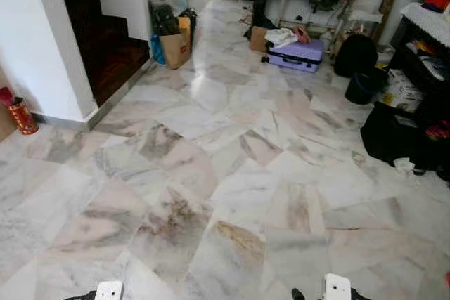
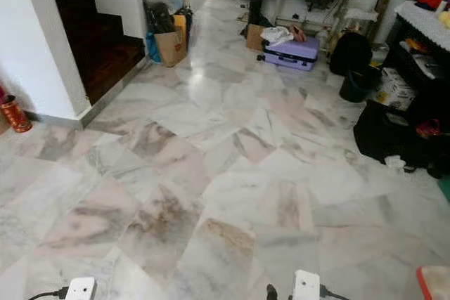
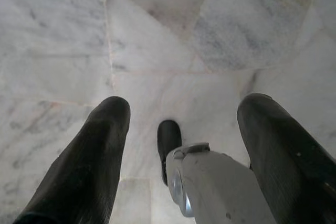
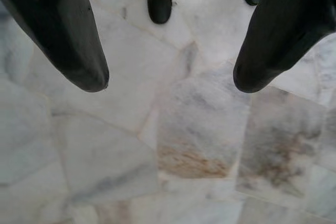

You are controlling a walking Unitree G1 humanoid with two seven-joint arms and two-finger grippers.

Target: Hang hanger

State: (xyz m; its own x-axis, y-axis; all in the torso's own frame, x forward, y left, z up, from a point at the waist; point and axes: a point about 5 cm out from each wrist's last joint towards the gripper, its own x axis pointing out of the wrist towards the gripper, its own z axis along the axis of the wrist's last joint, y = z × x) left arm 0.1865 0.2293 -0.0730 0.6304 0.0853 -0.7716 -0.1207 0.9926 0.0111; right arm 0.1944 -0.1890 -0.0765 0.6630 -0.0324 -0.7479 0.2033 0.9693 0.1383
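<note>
Both arms are hanging idle over the pale veined marble floor (image 1: 225, 173); left gripper (image 3: 181, 124) and right gripper (image 4: 170, 80) are gaping, empty. Hanger not located. Risk: clipping the lilac hard-shell suitcase (image 1: 295, 54) at 1 o'clock while walking.

The left claw (image 3: 178, 111) has two long, matte black fingers (image 3: 89, 156), thick and rounded at the tips, with a faintly ribbed skin. Beyond them shows a smooth silver-grey body part (image 3: 210, 187) with a metal ring fitting and a black rounded foot (image 3: 169, 140). The right claw (image 4: 170, 80) has the same tapered black fingers (image 4: 63, 30). In the head views, two small white blocks (image 1: 109, 290) sit at the lower edge, one trailing a black cable (image 2: 42, 294).
</note>
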